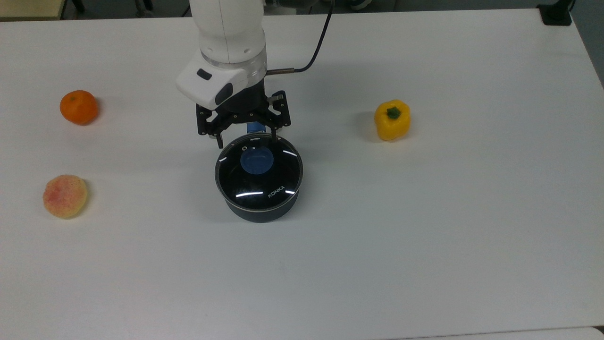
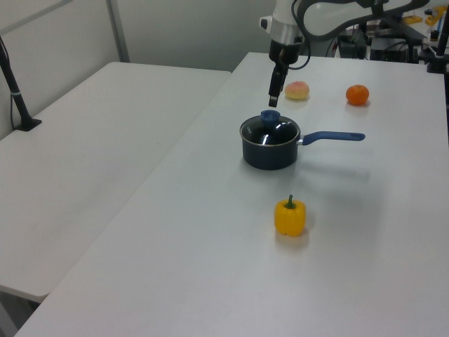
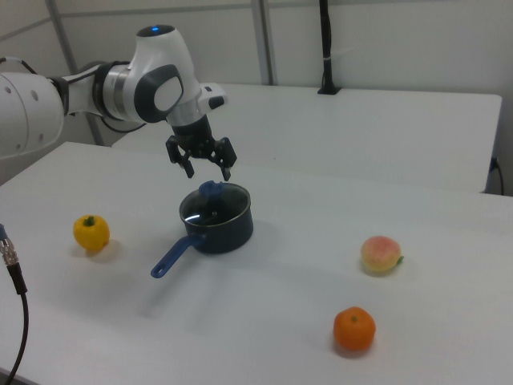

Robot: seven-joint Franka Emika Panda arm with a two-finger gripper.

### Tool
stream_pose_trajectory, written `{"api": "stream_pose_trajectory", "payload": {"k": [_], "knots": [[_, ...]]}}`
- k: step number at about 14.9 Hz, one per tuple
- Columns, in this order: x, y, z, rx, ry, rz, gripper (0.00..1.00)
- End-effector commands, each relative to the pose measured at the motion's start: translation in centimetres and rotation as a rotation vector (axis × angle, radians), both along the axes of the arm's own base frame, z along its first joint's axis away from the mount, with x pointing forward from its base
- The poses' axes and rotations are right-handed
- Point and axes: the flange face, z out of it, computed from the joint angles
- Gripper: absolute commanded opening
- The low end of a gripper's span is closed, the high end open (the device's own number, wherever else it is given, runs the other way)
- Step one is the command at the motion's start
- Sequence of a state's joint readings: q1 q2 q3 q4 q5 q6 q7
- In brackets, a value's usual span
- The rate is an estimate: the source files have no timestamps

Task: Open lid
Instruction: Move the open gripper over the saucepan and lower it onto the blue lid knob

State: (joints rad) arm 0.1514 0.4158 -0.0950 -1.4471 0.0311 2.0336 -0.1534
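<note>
Top view, clear glass lid (image 1: 259, 172), blue knob, white KONKA lettering

Even, bright overhead light fills all three views. The white bench (image 1: 424, 236) shows faint soft shadows beside each object. Thin white glints arc across the glass lid (image 1: 258, 171). The top view looks slightly hazy.

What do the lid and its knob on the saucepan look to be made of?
The lid looks like clear glass: the dark pan interior shows through, with bright glints and a thin metallic rim. Its knob looks like matte blue plastic or silicone; which one cannot be told.
</note>
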Motion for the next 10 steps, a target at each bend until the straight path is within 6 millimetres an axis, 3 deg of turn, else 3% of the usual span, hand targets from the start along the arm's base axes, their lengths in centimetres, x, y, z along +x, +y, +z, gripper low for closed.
{"api": "stream_pose_trajectory", "payload": {"k": [1, 6, 10], "knots": [[0.0, 0.2, -1.4, 0.007, -0.001, 0.021, 1.00], [0.7, 2.1, -3.5, 0.011, -0.023, 0.038, 1.00], [1.1, 2.3, -4.1, -0.015, -0.043, 0.042, 0.96]]}}
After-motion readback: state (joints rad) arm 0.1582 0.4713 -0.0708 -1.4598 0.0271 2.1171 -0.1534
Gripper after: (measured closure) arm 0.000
